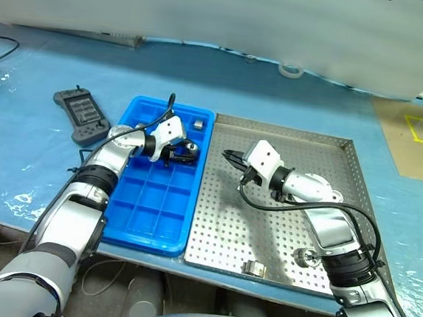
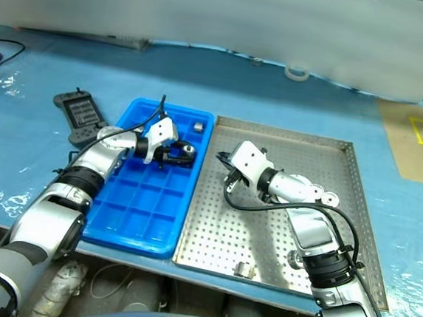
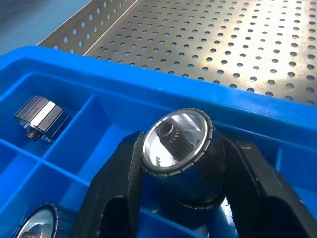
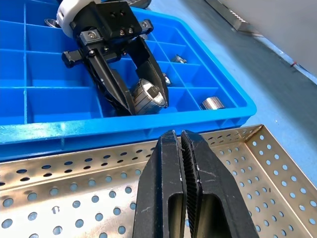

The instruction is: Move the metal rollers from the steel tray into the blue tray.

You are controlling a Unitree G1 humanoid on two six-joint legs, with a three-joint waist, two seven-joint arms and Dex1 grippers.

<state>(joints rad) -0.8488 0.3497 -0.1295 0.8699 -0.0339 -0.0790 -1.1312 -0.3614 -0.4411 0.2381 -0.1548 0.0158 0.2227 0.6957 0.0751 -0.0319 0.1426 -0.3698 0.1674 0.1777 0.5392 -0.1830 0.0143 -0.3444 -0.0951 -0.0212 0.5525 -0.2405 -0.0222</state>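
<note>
My left gripper (image 1: 184,154) is shut on a metal roller (image 3: 178,148), a shiny ribbed cylinder with a hollow centre, held low over a far compartment of the blue tray (image 1: 145,238). Another roller (image 1: 197,123) lies in the tray's far right corner compartment, and the left wrist view has one more (image 3: 37,225) in a nearer cell. Two rollers (image 1: 254,267) (image 1: 306,257) rest near the front rim of the steel tray (image 1: 293,158). My right gripper (image 4: 181,148) is shut and empty, hovering over the steel tray's left part beside the blue tray.
A dark grey handheld controller (image 1: 82,114) lies left of the blue tray on the blue table cover. A white tape roll (image 1: 291,69) sits at the back. A brown board with yellow lines (image 1: 421,136) is at the far right.
</note>
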